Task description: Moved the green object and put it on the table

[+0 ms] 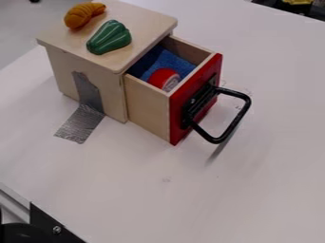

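Topping 1 box (143,19) are 1 green object (109,38) and 1 croissant (80,15); I cannot tell gripper state.

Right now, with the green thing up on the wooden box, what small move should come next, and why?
Probably lining the gripper up above the green object: it lies atop the wooden box, not yet on the table, and nothing appears to cover it.

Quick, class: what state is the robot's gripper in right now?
Gripper: cannot be told; the green ribbed toy vegetable rests ungripped on top of the wooden drawer cabinet.
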### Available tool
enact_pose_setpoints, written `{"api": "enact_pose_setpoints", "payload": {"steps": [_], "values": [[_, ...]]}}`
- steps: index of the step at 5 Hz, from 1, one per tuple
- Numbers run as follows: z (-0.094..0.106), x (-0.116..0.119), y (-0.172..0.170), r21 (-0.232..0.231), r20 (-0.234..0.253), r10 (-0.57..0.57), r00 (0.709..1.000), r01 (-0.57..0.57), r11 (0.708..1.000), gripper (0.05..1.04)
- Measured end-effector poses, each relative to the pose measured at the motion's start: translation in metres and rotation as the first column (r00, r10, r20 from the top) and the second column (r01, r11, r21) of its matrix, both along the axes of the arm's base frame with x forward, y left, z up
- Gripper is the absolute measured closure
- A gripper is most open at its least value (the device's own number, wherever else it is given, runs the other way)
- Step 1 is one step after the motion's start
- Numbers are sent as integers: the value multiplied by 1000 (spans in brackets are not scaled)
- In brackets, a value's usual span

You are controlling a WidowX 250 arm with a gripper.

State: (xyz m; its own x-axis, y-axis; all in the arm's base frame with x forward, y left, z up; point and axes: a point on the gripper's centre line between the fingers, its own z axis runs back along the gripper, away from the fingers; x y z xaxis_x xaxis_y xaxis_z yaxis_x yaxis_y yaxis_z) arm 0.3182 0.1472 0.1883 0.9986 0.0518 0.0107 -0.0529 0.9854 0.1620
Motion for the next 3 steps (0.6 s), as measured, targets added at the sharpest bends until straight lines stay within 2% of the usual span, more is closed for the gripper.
{"api": "enact_pose_setpoints", "payload": {"steps": [1, 2, 3], "values": [[-12, 0, -1, -17, -35, 0, 999, 0, 1000, 85], [-38, -9, -11, -60, -75, -33, 997, 29, 998, 85], [-48, -15, -33, -80, -86, -90, 992, 83, 993, 85]]}}
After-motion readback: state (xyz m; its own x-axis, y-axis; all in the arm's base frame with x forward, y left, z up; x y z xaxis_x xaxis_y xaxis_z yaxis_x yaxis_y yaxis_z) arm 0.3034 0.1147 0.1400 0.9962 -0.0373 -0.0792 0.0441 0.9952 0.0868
